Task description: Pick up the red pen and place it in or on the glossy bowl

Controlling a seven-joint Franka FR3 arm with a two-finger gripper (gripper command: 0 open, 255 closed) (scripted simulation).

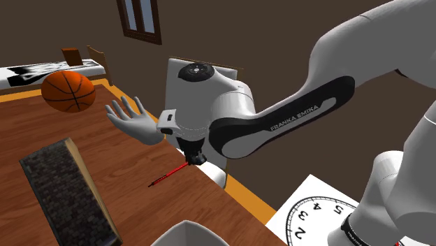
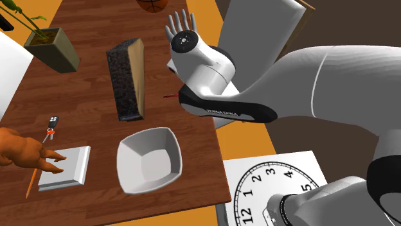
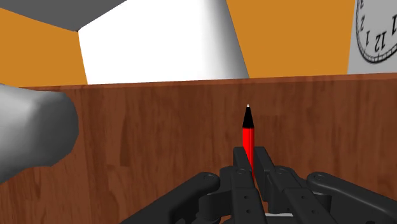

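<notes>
The red pen (image 3: 247,130) is gripped between the closed fingers of the gripper (image 3: 251,156), near the table (image 3: 159,140) edge. Transfer to the white bowl (image 2: 132,168) is judged still outstanding.

a brown wall (image 1: 272,28) holds a dark-framed window (image 1: 142,17); orange floor (image 2: 247,138) surrounds the wooden table (image 1: 133,171).

An orange basketball (image 1: 68,91) sits at one end of the brown wooden table (image 2: 83,128), with a pale grey model hand (image 1: 133,119), fingers spread, just beside it. A long dark speckled block with a tan side (image 2: 125,77) lies mid-table. A green plant in a square olive pot (image 2: 53,50) stands near one corner, and a flat white square slab (image 2: 64,167) near another. A white clock-face sheet (image 2: 270,192) lies on the orange floor (image 2: 250,138).
</notes>
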